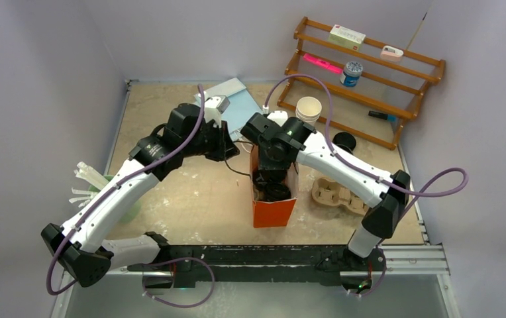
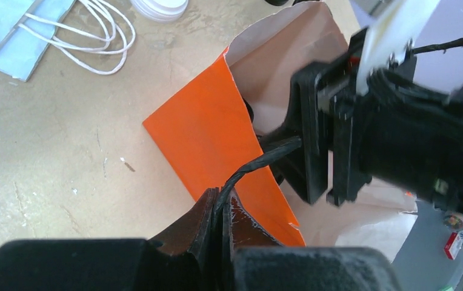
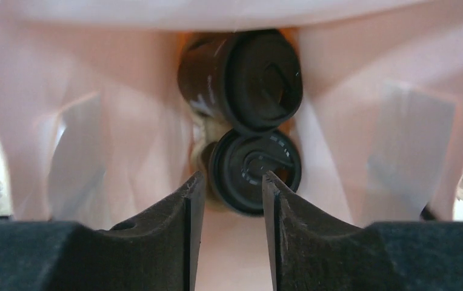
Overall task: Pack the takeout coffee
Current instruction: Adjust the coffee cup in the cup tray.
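Note:
An orange paper bag (image 1: pixel 273 211) stands open mid-table. Inside it, in the right wrist view, lie two black takeout coffee cups with black lids, one (image 3: pixel 241 76) farther in and one (image 3: pixel 254 170) just past my fingertips. My right gripper (image 3: pixel 232 182) reaches down into the bag, open, with nothing between its fingers. Its black body (image 2: pixel 362 139) fills the bag's mouth in the left wrist view. My left gripper (image 2: pixel 224 197) is shut on the bag's black twisted-cord handle (image 2: pixel 259 162) at the orange side (image 2: pixel 211 133). From above, the left gripper (image 1: pixel 232 151) is at the bag's far-left rim.
A stack of white paper cups (image 1: pixel 308 107) and a loose black lid (image 1: pixel 345 141) sit behind the bag. A brown pulp carrier (image 1: pixel 333 193) lies to its right. A wooden rack (image 1: pixel 363 73) stands back right, a flat blue paper bag back left, and white utensils (image 1: pixel 85 182) at the left edge.

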Controlling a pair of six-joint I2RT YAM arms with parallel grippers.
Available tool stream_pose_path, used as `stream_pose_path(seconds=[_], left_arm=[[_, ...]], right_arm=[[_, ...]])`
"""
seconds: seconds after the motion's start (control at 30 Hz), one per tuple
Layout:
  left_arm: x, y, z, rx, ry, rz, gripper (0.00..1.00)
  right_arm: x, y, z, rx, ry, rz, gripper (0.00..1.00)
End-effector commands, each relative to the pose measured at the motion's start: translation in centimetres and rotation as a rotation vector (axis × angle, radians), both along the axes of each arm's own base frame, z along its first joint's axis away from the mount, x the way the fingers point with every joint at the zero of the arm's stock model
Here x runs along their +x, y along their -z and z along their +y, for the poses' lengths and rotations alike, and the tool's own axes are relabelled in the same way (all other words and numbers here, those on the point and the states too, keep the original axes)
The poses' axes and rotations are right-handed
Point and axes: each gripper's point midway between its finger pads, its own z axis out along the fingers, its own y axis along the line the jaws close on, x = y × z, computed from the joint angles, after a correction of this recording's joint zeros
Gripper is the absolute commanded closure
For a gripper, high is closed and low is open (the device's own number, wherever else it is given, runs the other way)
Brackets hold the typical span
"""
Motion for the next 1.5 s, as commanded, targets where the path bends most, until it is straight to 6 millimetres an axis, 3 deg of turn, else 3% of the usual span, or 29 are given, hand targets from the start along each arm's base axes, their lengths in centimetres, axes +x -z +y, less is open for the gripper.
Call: stream_pose_path(seconds=[0.0,0.23,0.47,0.87,1.2,1.47], left_arm=[[-0.1,0.9,1.0,0.061,0.0,-0.013,1.0],[-0.1,2.4,2.6,0.152,-0.024,0.012,1.0],[-0.1,4.0,2.1,0.171,0.005,0.049,1.0],[0.4,4.6,0.7,0.133,0.061,0.047,1.0],[0.4,4.9,0.6,0.13,0.084,0.054,1.0],[0.0,5.1,0.9,0.128,0.091,0.062,1.0]], right_arm=[[2.7,0.1,-1.2,-0.009,0.006,-0.068,0.56],[4.5,2.3,0.0,0.022,-0.101,-0.081,0.52],[5.1,4.2,0.9,0.017,-0.15,-0.048,0.52],[4.7,7.8,-1.4,-0.117,-0.136,-0.014,0.51],[5.7,8.3,-1.1,-0.111,-0.173,-0.084,0.62],[4.5,7.1,0.2,-0.15,-0.249,-0.151,0.84]])
